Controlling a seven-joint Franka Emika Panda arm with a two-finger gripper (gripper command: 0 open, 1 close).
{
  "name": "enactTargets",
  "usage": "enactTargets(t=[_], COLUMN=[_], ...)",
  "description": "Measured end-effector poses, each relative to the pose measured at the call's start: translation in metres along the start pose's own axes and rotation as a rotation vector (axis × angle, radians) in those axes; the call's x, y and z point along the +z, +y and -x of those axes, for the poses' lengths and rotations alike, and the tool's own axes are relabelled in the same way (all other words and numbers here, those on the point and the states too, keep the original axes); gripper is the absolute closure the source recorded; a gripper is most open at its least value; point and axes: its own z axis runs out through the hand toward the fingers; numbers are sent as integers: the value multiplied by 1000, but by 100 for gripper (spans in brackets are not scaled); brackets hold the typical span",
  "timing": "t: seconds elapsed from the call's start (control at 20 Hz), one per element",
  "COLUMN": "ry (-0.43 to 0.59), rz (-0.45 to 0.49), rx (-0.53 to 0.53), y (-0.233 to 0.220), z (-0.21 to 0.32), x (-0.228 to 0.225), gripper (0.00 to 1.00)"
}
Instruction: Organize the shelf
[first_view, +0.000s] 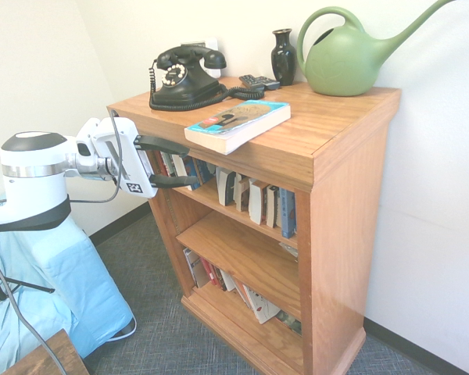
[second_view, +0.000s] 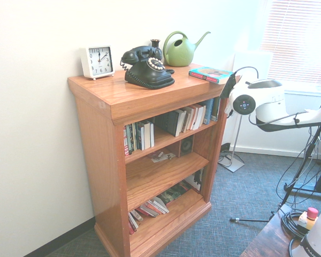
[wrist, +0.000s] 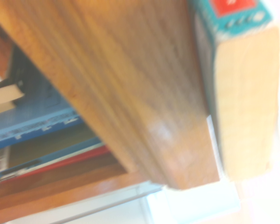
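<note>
Holds the end effector (first_view: 191, 165) apart, empty, at the shelf's (first_view: 352, 133) front. Sees the book (first_view: 238, 125) flat on top, just above and inward, long axis running front to back. Probably needs to rise first.

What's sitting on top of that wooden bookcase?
A white clock, black phone, remote, dark vase, green watering can and book. Whatever the phone hides can't be seen.

Bright daylight; wrist view blurred.
</note>
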Motion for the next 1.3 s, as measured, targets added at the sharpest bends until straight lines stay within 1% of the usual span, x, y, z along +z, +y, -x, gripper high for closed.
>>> enactTargets(t=[0.15, 0.35, 0.7, 0.95, 1.15, 1.3], ry=[28, 63, 71, 63, 60, 52], rz=[3, 11, -5, -8, -1, 2], rx=[-13, -25, -104, -123, -122, -125], y=[1, 1, -20, -41, -49, -54], z=[-3, -20, -32, -40, -54, -53], x=[2, 8, 13, 26, 36, 42], gripper=[0, 0, 0, 0, 0, 0])
